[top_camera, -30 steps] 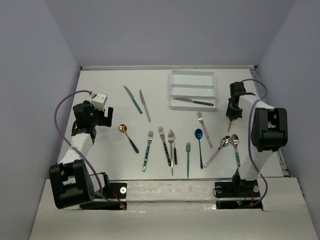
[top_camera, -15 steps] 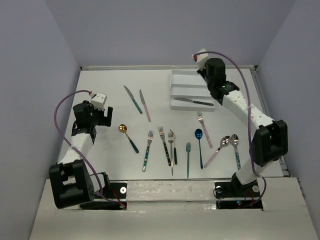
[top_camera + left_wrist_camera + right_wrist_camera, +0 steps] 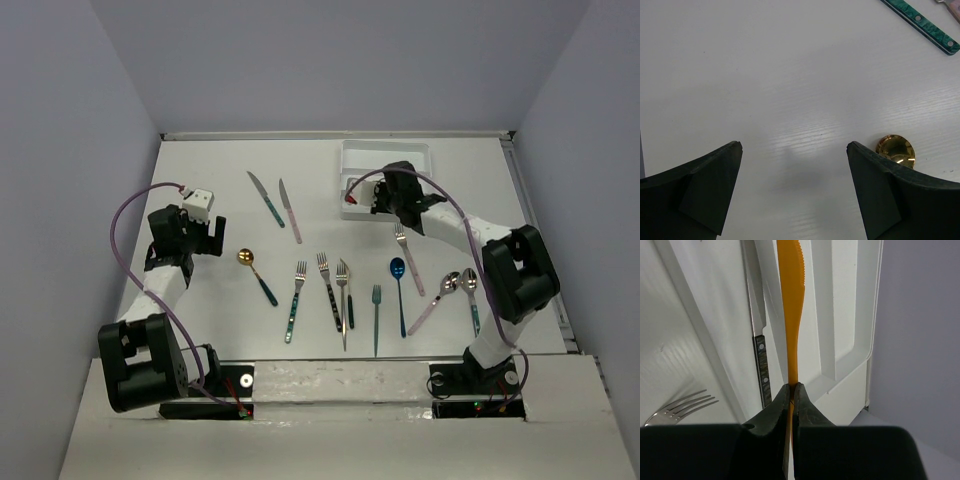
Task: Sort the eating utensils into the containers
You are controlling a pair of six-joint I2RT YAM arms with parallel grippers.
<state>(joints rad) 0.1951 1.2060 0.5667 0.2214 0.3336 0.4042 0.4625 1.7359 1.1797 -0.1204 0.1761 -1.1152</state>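
Note:
My right gripper (image 3: 791, 386) is shut on an orange knife (image 3: 790, 305) by its handle; the serrated blade points away over the white cutlery tray (image 3: 840, 315). A black-handled knife (image 3: 758, 340) lies in the compartment just left of it. In the top view the right gripper (image 3: 380, 195) hangs over the tray's near compartment (image 3: 385, 160). My left gripper (image 3: 795, 165) is open and empty above bare table, with the gold spoon's bowl (image 3: 895, 150) beside its right finger. Several forks, knives and spoons lie loose on the table.
Loose on the table are a teal-handled knife (image 3: 266, 198), a pink-handled knife (image 3: 290, 210), the gold spoon (image 3: 256, 275), three forks (image 3: 328, 290), a teal fork (image 3: 376, 318), a blue spoon (image 3: 399, 292), a pink-handled fork (image 3: 408, 258) and two spoons (image 3: 455, 292).
My right arm swung from the table's right side to behind the tray, then came down over the tray's near part with the orange knife. The left arm has not moved.

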